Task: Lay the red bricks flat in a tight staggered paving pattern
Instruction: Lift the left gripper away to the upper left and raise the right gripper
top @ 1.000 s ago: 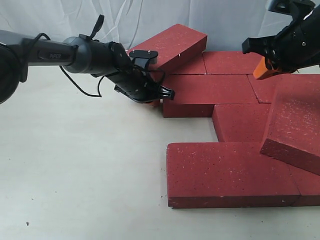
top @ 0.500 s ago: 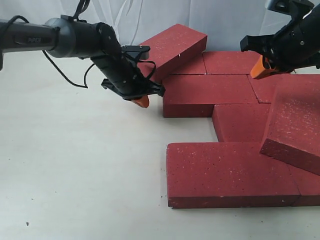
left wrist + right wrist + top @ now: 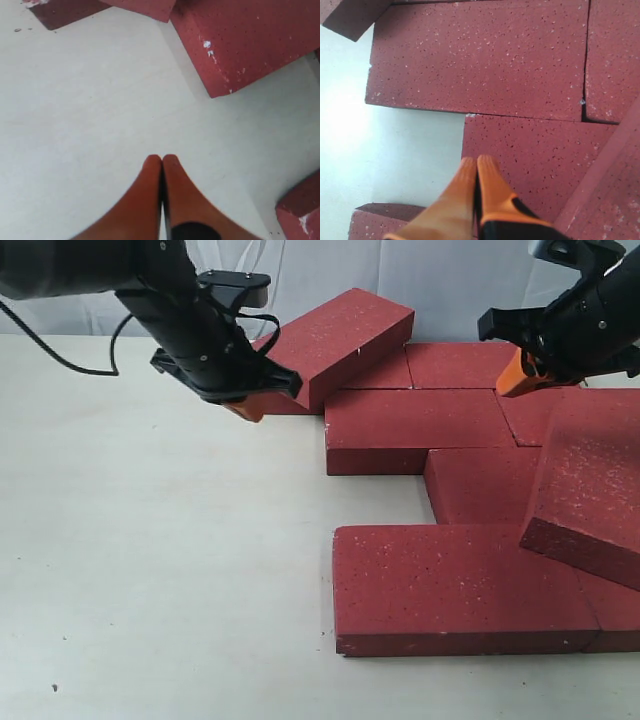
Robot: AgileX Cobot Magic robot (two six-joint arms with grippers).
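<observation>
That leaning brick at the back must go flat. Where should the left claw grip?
Probably the leaning brick at the end nearest the left claw, pinched across its thickness, coming from the table side. That end juts past the flat bricks; the raised end rests on them. Open the shut claw first.

The red bricks (image 3: 420,420) look like rough, matt masonry, grainy and with fine pale speckles, and the pale worktop (image 3: 150,570) under them is smooth and matt. The left gripper (image 3: 161,160) and the right gripper (image 3: 476,161) have orange fingers (image 3: 492,185) of smooth, faintly shiny plastic. The white cloth (image 3: 440,280) along the top of the frame looks soft and folded.
</observation>
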